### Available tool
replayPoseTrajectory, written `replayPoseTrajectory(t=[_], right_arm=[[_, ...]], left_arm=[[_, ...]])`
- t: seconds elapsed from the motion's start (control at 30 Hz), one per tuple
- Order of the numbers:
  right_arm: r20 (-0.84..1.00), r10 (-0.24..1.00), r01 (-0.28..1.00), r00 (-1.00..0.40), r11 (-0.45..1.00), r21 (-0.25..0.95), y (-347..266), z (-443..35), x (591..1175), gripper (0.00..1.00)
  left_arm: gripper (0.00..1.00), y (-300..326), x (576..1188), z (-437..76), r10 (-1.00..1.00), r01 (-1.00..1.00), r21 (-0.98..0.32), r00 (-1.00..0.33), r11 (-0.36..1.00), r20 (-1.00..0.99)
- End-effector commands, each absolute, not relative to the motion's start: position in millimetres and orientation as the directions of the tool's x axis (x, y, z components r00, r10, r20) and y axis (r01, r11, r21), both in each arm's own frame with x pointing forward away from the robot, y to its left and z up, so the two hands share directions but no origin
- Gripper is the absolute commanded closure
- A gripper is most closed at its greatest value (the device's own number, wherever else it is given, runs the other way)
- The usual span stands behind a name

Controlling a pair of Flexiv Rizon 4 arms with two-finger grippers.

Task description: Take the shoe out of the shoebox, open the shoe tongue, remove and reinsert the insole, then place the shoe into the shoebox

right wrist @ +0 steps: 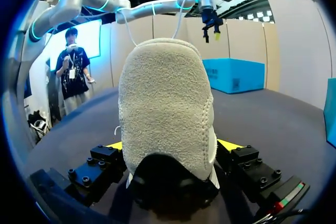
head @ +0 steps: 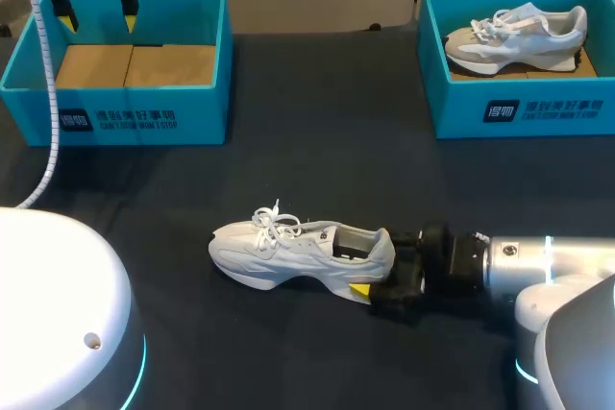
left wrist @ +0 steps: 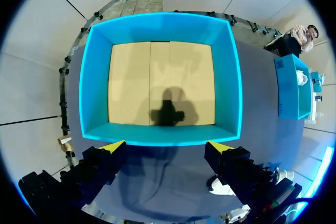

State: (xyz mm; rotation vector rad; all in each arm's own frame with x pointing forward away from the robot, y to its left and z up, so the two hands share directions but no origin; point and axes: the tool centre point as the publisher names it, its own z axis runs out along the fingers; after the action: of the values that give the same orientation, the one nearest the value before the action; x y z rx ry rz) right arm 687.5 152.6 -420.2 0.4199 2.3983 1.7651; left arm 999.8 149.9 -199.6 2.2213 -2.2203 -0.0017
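A white lace-up shoe (head: pixel 288 254) lies on its sole on the dark table (head: pixel 317 132), toe to the left and heel to the right. My right gripper (head: pixel 370 271) is at the heel and stands open, one yellow-tipped finger on each side. In the right wrist view the suede heel (right wrist: pixel 165 103) fills the space between the fingers (right wrist: pixel 115 145). My left gripper (head: pixel 96 18) hangs open above the blue shoebox (head: pixel 192 103) at the back left. Seen from the left wrist, that shoebox (left wrist: pixel 163 24) holds only its cardboard floor, and the left gripper (left wrist: pixel 167 148) is over its near wall.
A second blue shoebox (head: pixel 461 93) at the back right holds another pale shoe (head: pixel 519 36). My left arm's gripper (right wrist: pixel 211 24) and the blue shoebox (right wrist: pixel 233 74) under it show ahead of the heel in the right wrist view.
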Motion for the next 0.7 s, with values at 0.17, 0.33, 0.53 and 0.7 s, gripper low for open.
replayPoseTrajectory(t=[0.17, 0.33, 0.53, 0.7], right_arm=[[0.048, 0.292, 0.136, -0.955, 0.289, 0.948, 156.6, -417.8, 689.1, 1.0], [0.063, 0.226, 0.127, -0.972, 0.278, 0.952, 148.9, -415.9, 693.7, 1.0], [0.074, 0.161, 0.118, -0.984, 0.283, 0.952, 138.3, -412.1, 700.9, 1.0], [0.074, 0.112, 0.104, -0.991, 0.296, 0.949, 126.6, -407.5, 705.4, 1.0]], left_arm=[[0.0, 149.9, 999.9, -199.8, -1.0, -1.0, 0.001, 0.0, 0.0, 0.0], [0.0, 149.9, 999.9, -199.8, -1.0, -1.0, 0.001, 0.0, 0.0, 0.0], [0.0, 149.9, 999.9, -199.8, -1.0, -1.0, 0.001, 0.0, 0.0, 0.0], [0.0, 149.9, 999.9, -199.8, -1.0, -1.0, 0.001, 0.0, 0.0, 0.0]])
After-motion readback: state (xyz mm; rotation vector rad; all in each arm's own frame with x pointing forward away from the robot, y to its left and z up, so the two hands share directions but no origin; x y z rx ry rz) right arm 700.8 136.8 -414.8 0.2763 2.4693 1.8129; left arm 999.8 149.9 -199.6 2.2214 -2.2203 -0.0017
